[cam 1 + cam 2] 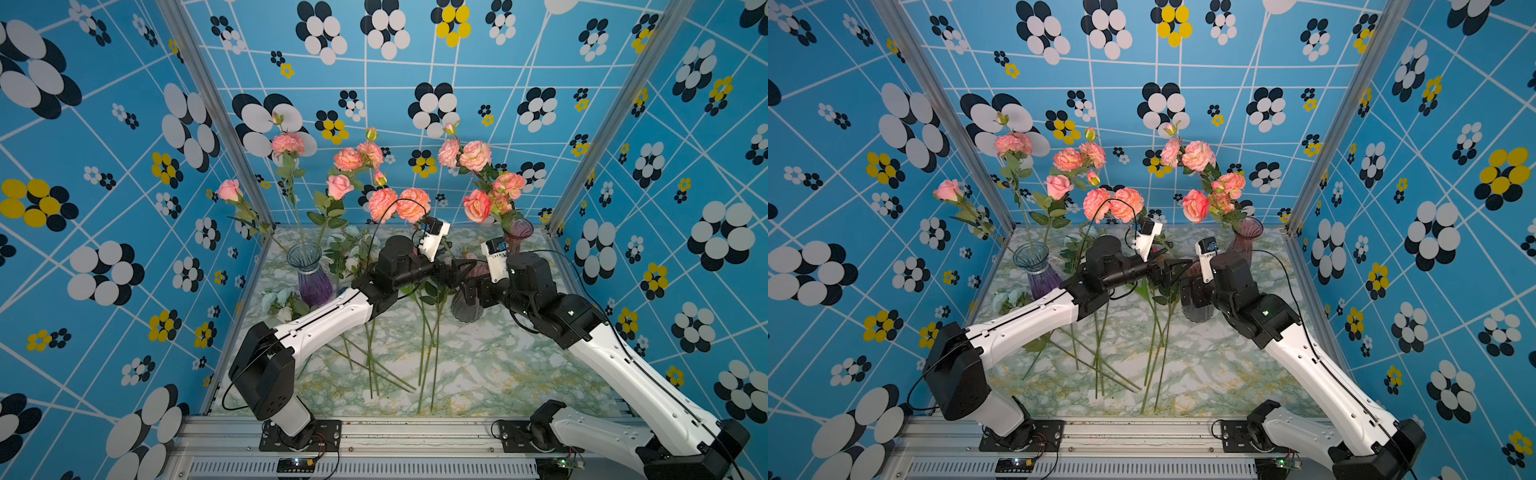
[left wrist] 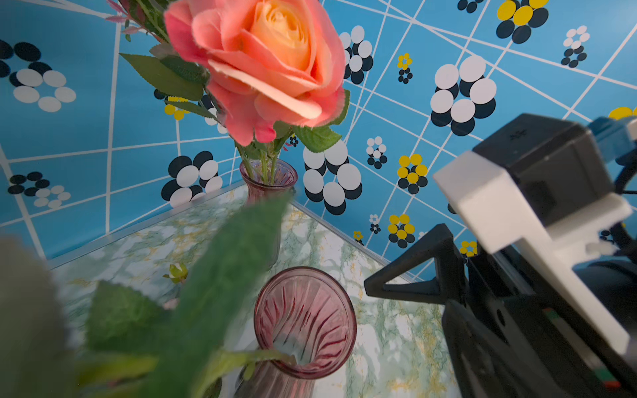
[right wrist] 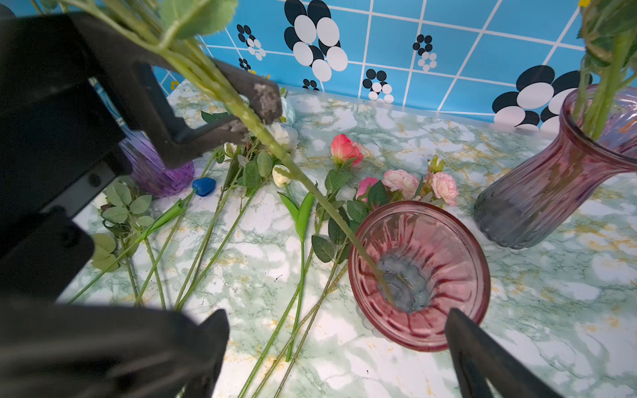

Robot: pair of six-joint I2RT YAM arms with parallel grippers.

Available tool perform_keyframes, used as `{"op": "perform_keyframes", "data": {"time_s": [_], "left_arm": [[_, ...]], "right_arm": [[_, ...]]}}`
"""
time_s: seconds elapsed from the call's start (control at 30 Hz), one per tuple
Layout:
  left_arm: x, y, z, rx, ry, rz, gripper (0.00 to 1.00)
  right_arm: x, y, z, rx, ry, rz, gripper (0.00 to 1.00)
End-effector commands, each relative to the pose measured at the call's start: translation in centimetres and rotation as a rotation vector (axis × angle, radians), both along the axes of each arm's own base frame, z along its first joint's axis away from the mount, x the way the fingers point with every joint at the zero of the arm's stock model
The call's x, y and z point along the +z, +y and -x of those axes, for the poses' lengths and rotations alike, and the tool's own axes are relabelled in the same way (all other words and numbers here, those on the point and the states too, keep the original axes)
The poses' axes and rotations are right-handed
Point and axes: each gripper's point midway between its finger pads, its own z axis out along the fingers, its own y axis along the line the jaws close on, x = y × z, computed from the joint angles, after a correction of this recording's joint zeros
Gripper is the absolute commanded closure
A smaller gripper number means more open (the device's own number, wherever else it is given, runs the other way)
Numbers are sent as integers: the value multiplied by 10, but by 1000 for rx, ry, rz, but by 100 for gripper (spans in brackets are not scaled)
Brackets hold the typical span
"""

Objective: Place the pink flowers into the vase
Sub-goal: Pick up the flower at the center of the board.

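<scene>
A small pink ribbed vase [image 3: 418,272] stands mid-table, also seen in a top view [image 1: 466,309]. A long green stem [image 3: 310,186] of the pink flowers [image 1: 399,203] slants down into it, its end on the vase bottom. My left gripper [image 3: 253,117] is open, one finger on each side of that stem, well above the rim. My right gripper [image 3: 337,348] is open and high beside the vase, with one finger [image 3: 475,351] in front of the rim and nothing held. In the left wrist view a blurred leaf hides my left jaws.
A tall pink vase [image 1: 517,232] at the back right holds pink roses [image 1: 477,205]. A purple vase [image 1: 311,276] at the left holds more. Loose pink blooms [image 3: 400,182], white flowers [image 3: 284,134], a blue flower [image 3: 204,186] and several stems lie on the marbled table [image 1: 498,365].
</scene>
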Motion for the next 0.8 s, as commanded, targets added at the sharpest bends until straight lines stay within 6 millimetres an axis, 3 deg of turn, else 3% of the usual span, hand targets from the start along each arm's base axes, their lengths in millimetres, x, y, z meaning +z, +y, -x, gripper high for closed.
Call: {"op": "perform_keyframes", "data": {"time_s": [0.0,0.17,0.4,0.53,0.77], "left_arm": [[-11,9,8,11,-7,-52,1],[-14,19,15,17,-36,-104,0],[0,45,22,83,-110,-138,0],[5,69,29,143,-145,-163,1],[-1,122,24,323,-144,-174,1]], "right_arm": [[5,1,1,-4,9,-34,1],[-1,4,-4,-7,25,-24,1],[-2,8,-8,-5,41,-19,1],[-4,6,-5,-17,62,-11,1],[-7,20,5,-30,100,3,1]]}}
